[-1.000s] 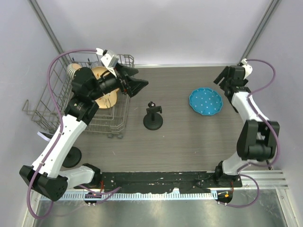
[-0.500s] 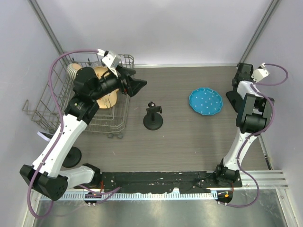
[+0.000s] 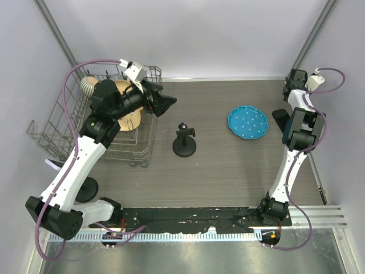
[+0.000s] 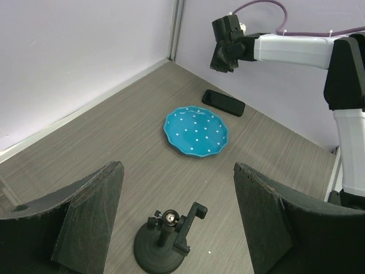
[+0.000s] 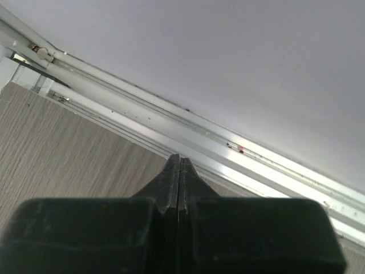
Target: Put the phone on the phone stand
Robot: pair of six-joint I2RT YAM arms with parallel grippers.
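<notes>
I am judging the phone (image 4: 223, 103), lying flat on the table (image 4: 114, 131) beside the plate (image 4: 195, 130) near my empty, pressed-together right tool (image 5: 179, 164) (left tool (image 4: 177, 166) spread apart), as stiff, thin and slick, best pinched across its long edges.

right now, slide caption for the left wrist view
Open left gripper frames the empty phone stand, blue plate and flat-lying phone.

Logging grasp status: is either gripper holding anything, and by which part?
Nothing. The left gripper is open and empty, the right gripper shut on nothing; the phone lies on the table.
</notes>
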